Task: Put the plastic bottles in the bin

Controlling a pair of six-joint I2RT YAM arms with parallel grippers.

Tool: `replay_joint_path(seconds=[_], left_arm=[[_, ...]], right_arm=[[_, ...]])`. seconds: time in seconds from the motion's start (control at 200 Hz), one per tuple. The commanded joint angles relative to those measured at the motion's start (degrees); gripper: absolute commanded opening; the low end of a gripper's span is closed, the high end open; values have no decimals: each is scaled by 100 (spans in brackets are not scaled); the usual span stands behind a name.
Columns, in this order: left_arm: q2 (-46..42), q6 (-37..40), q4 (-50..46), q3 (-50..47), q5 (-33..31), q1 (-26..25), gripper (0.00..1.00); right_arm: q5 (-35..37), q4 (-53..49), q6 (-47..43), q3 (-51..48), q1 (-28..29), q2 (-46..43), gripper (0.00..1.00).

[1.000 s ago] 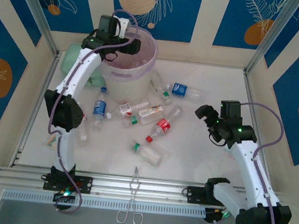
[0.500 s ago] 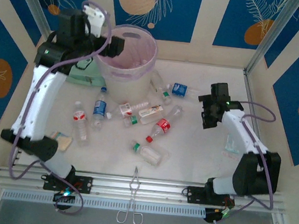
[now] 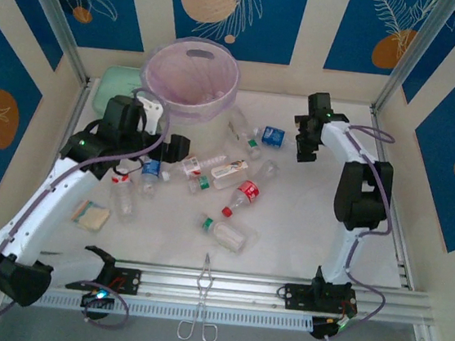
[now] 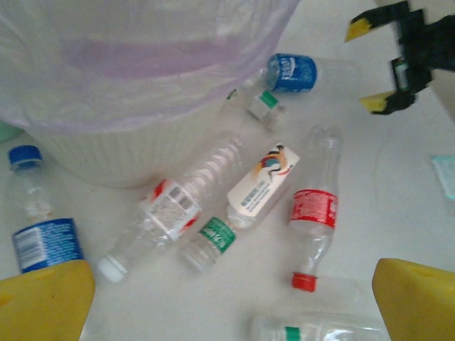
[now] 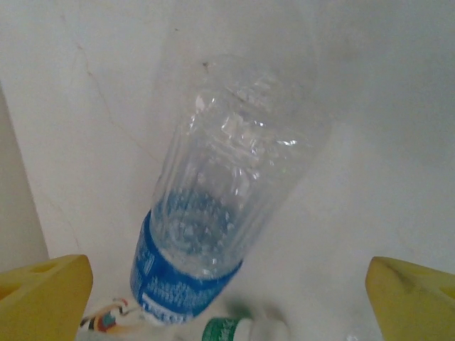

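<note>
Under my spread right gripper [image 3: 304,144] lies a blue-labelled bottle [image 5: 213,213]; I judge this the reach. Next: lower, pinch, carry to the bin [image 3: 194,49] at ten o'clock.

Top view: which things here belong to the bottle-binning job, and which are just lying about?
Part of the job: the scattered plastic bottles; the lined white bin.
Just lying about: sponge block; metal tongs; mint-green case.

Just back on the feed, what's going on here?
Two arms are clearing plastic bottles into the lined bin. Both grippers are open and empty. The right gripper hovers over a blue-labelled bottle lying on the table. The left gripper hangs above the cluster beside the bin. Many bottles lie scattered on the table.
</note>
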Motion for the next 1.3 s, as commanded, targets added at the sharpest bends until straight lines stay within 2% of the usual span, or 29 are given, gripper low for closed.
replay_joint_path(seconds=[0.0, 0.245, 0.42, 0.54, 0.67, 0.83, 0.941, 1.046, 1.116, 1.206, 1.296], left_arm=[[-226, -498, 589, -130, 299, -60, 100], [-217, -486, 551, -102, 321, -69, 100], [-302, -559, 667, -173, 392, -71, 100], [-390, -526, 564, -191, 261, -71, 100], [-346, -481, 537, -130, 217, -71, 100], [-91, -445, 569, 237, 417, -71, 100], [117, -468, 687, 472, 650, -71, 100], [327, -603, 886, 607, 1005, -109, 100], [467, -653, 986, 685, 1185, -203, 100], [651, -605, 1119, 775, 1285, -458, 100], [827, -686, 1438, 785, 1492, -701, 100]], right_arm=[[-58, -377, 323, 392, -26, 428, 99], [-128, -810, 437, 1079, -109, 1182, 100], [-101, -932, 475, 1236, -162, 1392, 89], [34, -1028, 376, 1265, -240, 1268, 74], [192, -1081, 148, 1241, -399, 987, 63], [270, -1011, -409, 953, -737, 349, 59], [440, -758, -1244, 452, -979, -377, 52], [337, -165, -2670, -188, -1161, -1189, 47], [133, 112, -3945, -518, -1160, -1726, 47], [-645, 75, -5446, -754, -1131, -2325, 45], [-1869, -13, -6532, -969, -1103, -2909, 45]])
